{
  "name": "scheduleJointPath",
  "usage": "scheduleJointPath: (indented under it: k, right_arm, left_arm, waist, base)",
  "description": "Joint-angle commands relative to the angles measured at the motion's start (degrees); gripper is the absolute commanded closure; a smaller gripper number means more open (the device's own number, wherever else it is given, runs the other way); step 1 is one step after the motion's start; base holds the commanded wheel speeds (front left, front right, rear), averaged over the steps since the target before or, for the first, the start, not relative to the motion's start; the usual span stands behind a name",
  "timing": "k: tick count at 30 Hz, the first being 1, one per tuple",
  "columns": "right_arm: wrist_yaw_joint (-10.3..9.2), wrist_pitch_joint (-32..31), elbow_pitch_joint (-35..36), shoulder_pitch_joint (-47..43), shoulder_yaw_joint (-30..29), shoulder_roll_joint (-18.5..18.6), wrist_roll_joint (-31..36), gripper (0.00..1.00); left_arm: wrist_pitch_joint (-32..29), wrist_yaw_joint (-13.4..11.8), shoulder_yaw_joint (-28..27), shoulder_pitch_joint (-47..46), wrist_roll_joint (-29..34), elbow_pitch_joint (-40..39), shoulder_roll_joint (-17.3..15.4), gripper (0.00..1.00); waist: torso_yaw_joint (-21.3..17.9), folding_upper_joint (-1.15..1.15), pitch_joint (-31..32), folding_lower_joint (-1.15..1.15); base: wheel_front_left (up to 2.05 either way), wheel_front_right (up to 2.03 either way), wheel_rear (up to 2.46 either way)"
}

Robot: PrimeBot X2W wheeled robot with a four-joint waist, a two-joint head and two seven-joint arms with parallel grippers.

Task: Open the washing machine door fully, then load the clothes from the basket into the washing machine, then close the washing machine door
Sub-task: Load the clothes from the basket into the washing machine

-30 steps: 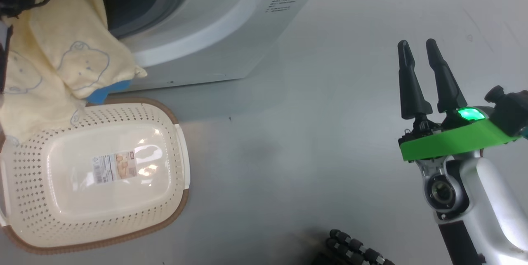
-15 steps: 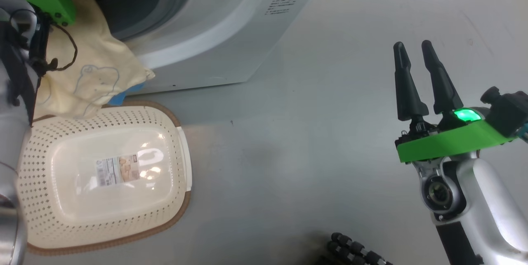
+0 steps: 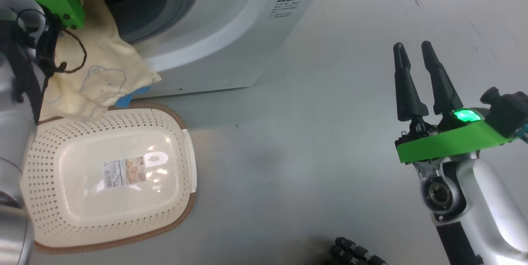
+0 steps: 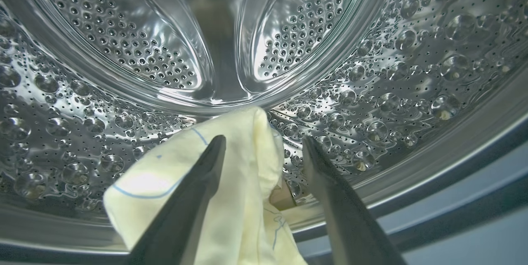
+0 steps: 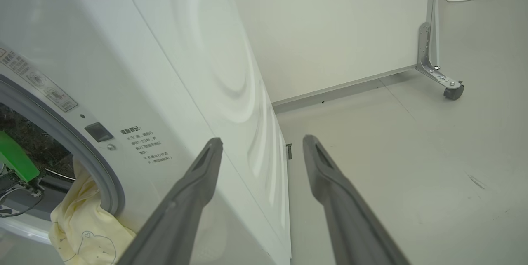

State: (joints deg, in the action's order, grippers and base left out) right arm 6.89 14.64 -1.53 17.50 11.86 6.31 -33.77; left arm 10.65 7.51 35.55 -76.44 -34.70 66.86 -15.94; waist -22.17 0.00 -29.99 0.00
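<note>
Loading step in hand: L gripper (image 4: 263, 139) is seen inside the drum (image 4: 123, 42) of the washing machine (image 3: 231, 50), jaws spread and nothing clamped, the clothes (image 4: 239, 199) lying slack betw. them and trailing over the opening's lower lip to the basket (image 3: 181, 211) rim, R gripper (image 3: 412, 44) is held open and idle, and the hanging tail prob. needs to be regripped and pushed in next.

The washing machine (image 3: 231, 42) runs off the head view's top edge, its printed notice (image 3: 284, 7) too small to read. A pale forearm (image 3: 12, 141) hides the left end of the basket (image 3: 165, 215); the clothes (image 4: 243, 199) spill past the left wrist view's bottom edge.
</note>
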Motion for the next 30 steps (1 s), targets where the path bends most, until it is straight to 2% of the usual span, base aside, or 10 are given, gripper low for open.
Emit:
scheduleJointPath:
  k: [1, 15, 20, 30]
  right_arm:
    - [0.59, 0.36, 1.47, -0.44, 0.70, 0.84, -0.09, 0.00]
    - [0.59, 0.36, 1.54, -0.92, -0.95, 1.85, 0.22, 0.00]
    - [0.59, 0.36, 1.61, -0.84, -1.60, 2.41, 0.41, 0.00]
    - [0.59, 0.36, 1.25, -1.99, -2.68, 3.93, 0.77, 0.00]
  left_arm:
    - [0.91, -0.03, -0.18, -1.66, -1.24, -1.15, -2.09, 0.00]
    - [4.30, -0.03, -0.05, 3.76, -7.43, -6.79, -1.76, 0.00]
    - [4.33, -0.03, -4.56, 7.36, -6.04, -12.29, -2.00, 0.00]
    - [4.34, -0.02, -13.58, 17.50, 0.58, -20.39, -0.02, 0.00]
  waist:
    - [0.19, 0.00, 0.20, 0.00]
    - [2.61, 0.00, 2.06, 0.00]
    - [3.81, 0.00, 2.82, 0.00]
    - [6.22, 0.00, 6.28, 0.00]
  base:
    - [0.00, 0.00, 0.00]
    - [0.00, 0.00, 0.00]
    - [0.00, 0.00, 0.00]
    - [0.00, 0.00, 0.00]
